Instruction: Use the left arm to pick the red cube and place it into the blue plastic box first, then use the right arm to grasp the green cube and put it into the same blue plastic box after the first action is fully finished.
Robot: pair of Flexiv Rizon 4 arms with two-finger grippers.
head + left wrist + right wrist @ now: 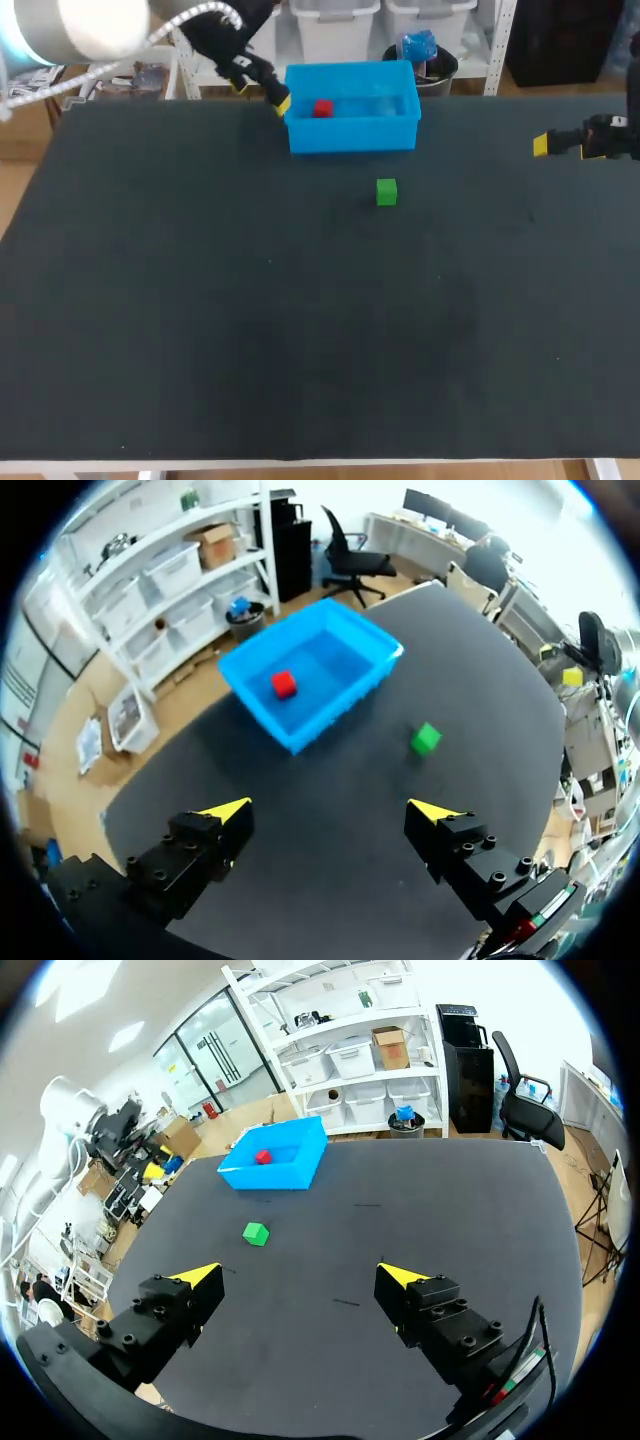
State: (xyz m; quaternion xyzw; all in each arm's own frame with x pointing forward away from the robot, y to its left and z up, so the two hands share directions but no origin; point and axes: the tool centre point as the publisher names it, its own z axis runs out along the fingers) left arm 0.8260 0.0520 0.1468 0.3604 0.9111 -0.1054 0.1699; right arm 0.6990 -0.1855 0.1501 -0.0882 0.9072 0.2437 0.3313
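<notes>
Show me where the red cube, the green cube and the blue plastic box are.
red cube (322, 109): head view, middle of the cube, inside the box.
green cube (386, 192): head view, middle of the cube.
blue plastic box (350, 137): head view, its near outer wall.

Even, diffuse overhead room light. The dark matte table (200, 330) soaks it up and looks dim in the head view, lifting to a grey sheen in both wrist views. The left arm (95, 25) has its pale housing blown out to white glare in the head view. Shadows are soft and short: a thin band under the blue box (350, 138), and almost nothing by the green cube (386, 192).
</notes>
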